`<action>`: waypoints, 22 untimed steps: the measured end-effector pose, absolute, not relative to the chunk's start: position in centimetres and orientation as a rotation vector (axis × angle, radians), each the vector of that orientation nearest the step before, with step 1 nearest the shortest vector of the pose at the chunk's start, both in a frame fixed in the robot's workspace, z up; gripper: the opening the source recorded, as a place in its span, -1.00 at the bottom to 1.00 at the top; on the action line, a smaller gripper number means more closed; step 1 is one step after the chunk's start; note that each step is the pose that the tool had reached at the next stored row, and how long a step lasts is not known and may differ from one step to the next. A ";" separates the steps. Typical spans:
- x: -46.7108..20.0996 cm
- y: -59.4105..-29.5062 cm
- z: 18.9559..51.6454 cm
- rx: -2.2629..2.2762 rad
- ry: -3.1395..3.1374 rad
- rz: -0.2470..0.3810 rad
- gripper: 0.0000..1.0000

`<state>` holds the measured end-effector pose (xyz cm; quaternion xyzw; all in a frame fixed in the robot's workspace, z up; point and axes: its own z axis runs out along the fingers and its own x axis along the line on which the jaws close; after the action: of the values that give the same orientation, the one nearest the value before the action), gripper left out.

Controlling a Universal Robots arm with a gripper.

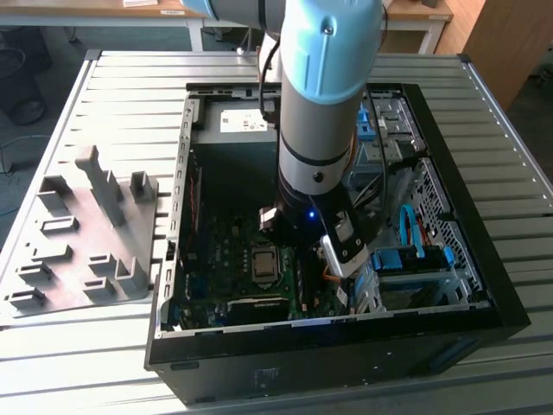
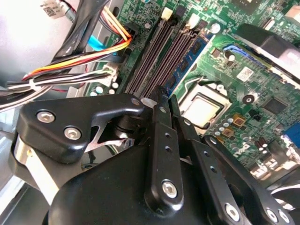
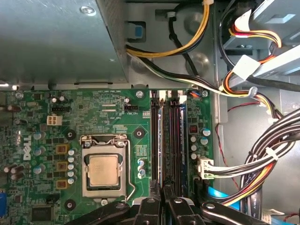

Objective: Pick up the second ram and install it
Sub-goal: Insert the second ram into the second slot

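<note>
I have the hand [image 2: 165, 101] clenched, fingers together with nothing between them, directly above the black memory sockets [image 3: 169, 136]. Just beyond the fingertips [image 3: 164, 193], the second ram [image 2: 190, 58] sits on edge in a socket, beside the processor [image 3: 103, 169].

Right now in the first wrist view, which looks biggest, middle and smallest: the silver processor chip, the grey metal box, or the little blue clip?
1. Grey metal box
2. Silver processor chip
3. Blue clip
</note>
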<state>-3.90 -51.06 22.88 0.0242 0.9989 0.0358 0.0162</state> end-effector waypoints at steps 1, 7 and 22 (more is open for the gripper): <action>-3.9 -51.1 22.8 0.089 3.106 0.111 -0.73; -3.9 -51.0 22.6 0.121 3.104 0.110 -0.73; -3.9 -50.4 21.8 0.119 3.104 0.106 -0.73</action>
<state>-3.90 -50.37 21.85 0.0382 0.9985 0.0341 0.0168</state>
